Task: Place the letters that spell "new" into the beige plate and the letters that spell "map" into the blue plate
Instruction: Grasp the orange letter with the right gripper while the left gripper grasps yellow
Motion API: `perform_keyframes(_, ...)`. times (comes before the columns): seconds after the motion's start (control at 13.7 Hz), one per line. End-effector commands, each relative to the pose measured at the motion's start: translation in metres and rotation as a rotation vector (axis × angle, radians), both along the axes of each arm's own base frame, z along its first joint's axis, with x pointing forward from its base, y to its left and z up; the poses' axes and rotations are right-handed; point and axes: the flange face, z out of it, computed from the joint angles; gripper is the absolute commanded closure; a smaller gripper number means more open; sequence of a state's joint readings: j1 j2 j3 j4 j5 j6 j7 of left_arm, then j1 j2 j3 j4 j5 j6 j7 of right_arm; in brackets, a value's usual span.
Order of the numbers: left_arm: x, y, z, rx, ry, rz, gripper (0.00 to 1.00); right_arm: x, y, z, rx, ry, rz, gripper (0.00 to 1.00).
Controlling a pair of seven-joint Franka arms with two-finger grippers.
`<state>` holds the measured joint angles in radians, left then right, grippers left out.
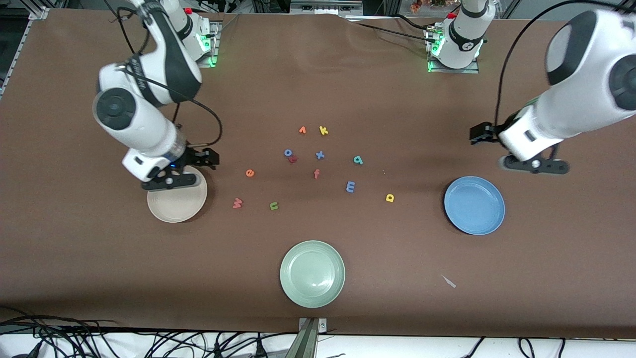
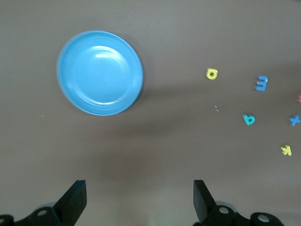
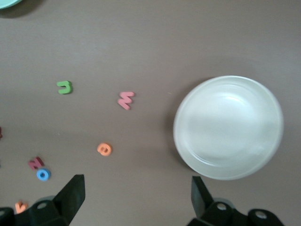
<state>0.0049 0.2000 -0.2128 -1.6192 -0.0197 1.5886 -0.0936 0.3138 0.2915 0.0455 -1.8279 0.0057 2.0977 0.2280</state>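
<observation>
Beige plate (image 1: 177, 204), blue plate (image 1: 474, 205) and pale green plate (image 1: 312, 273) hold nothing. All letters lie on the desk (image 1: 99, 258) between beige and blue plates: "w" (image 1: 237, 203), "n" (image 1: 274, 205), "e" (image 1: 250, 173); "m" (image 1: 350, 186), "a" (image 1: 357, 159), "p" (image 1: 390, 198). Right tool (image 1: 171, 180) over beige plate's rim, left tool (image 1: 534, 164) above bare desk beside blue plate; both wide open, holding nothing.

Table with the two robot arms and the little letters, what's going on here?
Nothing is being handled yet. The right gripper hangs open over the beige plate, and the left gripper hangs open above the table beside the blue plate. Both plates hold nothing. The letters n, e, w, m, a and p all lie on the table among other letters between the plates.
</observation>
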Motion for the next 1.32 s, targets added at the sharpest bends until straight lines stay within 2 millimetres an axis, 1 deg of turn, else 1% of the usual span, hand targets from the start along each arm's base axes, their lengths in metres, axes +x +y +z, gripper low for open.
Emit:
perform_keyframes(0.0,0.022,-0.019,-0.045,-0.054,0.008,-0.012,0.0,-0.015,0.021,-0.032,0.019,-0.026,-0.02,0.0)
perform_keyframes(0.07,0.029,-0.028,-0.058,-0.069,-0.02,-0.018,0.0,-0.017,0.021,-0.036,0.018,-0.024,-0.02,0.0)
perform_keyframes(0.15,0.037,-0.04,-0.076,-0.079,-0.044,-0.031,0.0,-0.021,0.032,-0.044,0.018,-0.021,-0.003,0.0)
perform_keyframes(0.22,0.044,-0.05,-0.093,-0.08,-0.063,-0.034,0.0,-0.022,0.039,-0.053,0.02,-0.025,0.0,0.0)
perform_keyframes(0.29,0.05,-0.053,-0.111,-0.088,-0.072,-0.032,0.0,-0.022,0.042,-0.062,0.02,-0.024,-0.023,0.0)
perform_keyframes(0.44,0.052,-0.078,-0.146,-0.098,-0.073,-0.055,0.0,-0.029,0.06,-0.08,0.019,-0.023,-0.043,0.0)
perform_keyframes(0.51,0.052,-0.091,-0.162,-0.076,-0.077,-0.059,0.0,-0.03,0.064,-0.09,0.017,-0.022,-0.067,0.0)
perform_keyframes(0.59,0.047,-0.111,-0.171,0.001,-0.104,-0.104,0.0,-0.031,0.065,-0.102,0.016,-0.02,-0.083,0.0)
perform_keyframes(0.66,0.044,-0.125,-0.178,0.055,-0.127,-0.107,0.0,-0.033,0.064,-0.116,0.02,-0.027,-0.086,0.0)
perform_keyframes(0.73,0.047,-0.127,-0.188,0.053,-0.136,-0.066,0.0,-0.037,0.062,-0.129,0.027,-0.04,-0.087,0.0)
perform_keyframes(0.88,0.045,-0.14,-0.21,0.037,-0.133,-0.06,0.0,-0.045,0.058,-0.15,0.035,-0.054,-0.088,0.0)
perform_keyframes(1.02,0.042,-0.146,-0.23,0.009,-0.107,-0.045,0.0,-0.046,0.058,-0.159,0.035,-0.054,-0.088,0.0)
perform_keyframes(1.17,0.037,-0.159,-0.242,-0.002,-0.111,-0.06,0.0,-0.047,0.058,-0.161,0.035,-0.053,-0.096,0.0)
perform_keyframes(1.24,0.036,-0.159,-0.25,0.003,-0.103,-0.068,0.0,-0.047,0.059,-0.164,0.038,-0.057,-0.099,0.01)
